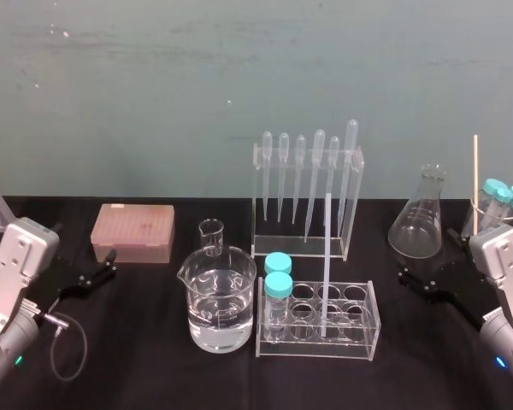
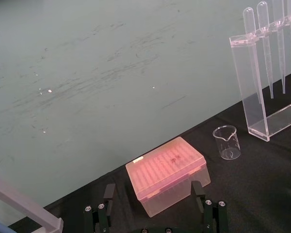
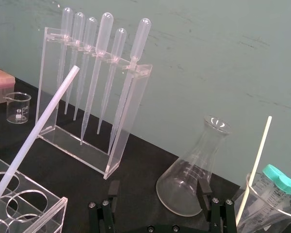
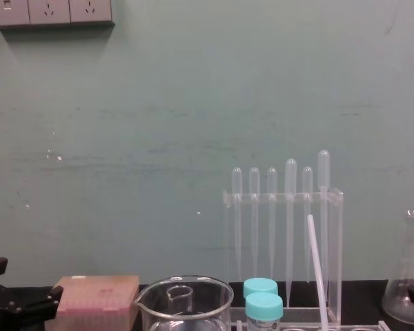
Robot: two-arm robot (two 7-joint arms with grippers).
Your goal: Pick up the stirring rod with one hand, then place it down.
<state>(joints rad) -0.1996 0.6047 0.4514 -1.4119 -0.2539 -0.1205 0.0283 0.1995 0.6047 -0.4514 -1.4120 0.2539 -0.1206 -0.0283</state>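
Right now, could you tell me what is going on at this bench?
Nothing is being handled yet. The stirring rod stands leaning in the tube rack at the middle of the table, with neither gripper on it. The left gripper sits open at the left, facing the pink box. The right gripper sits open at the right, facing the flask. Neither holds anything, so the pick-up has not begun.

The stirring rod (image 4: 317,272) leans tilted before the pipette rack (image 4: 262,198)
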